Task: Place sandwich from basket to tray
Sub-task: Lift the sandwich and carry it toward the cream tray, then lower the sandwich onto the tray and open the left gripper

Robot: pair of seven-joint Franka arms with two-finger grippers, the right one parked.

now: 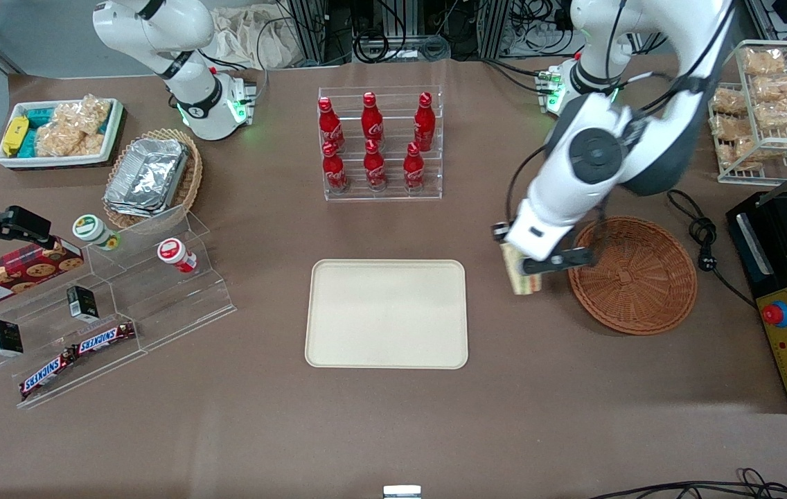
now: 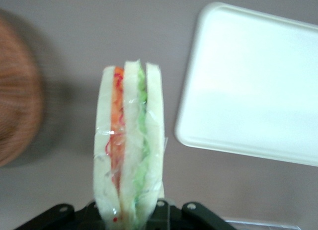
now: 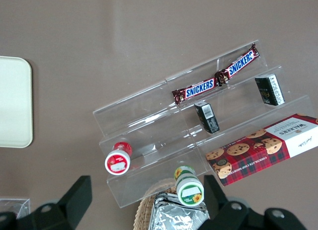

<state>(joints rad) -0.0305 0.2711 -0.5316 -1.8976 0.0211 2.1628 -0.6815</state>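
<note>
Your gripper (image 1: 531,276), fingers grasping the sandwich (image 2: 130,145), hangs between basket (image 1: 632,275) and tray (image 1: 386,313); carry it above the tray next.

pale sandwich (image 2: 130,155) with orange and green layers; reddish-brown basket (image 1: 636,276); cream tray (image 1: 386,314)

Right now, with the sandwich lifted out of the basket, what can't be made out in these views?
- Gripper fingertips: front view, hidden by the arm and the sandwich; wrist view, cut off by the edge.
- Sandwich's gripped end: wrist view, cut off by the edge.
- Basket: front view, rim partly covered by the arm; wrist view, blurred and cut off.
- Tray: wrist view, cut off.
</note>
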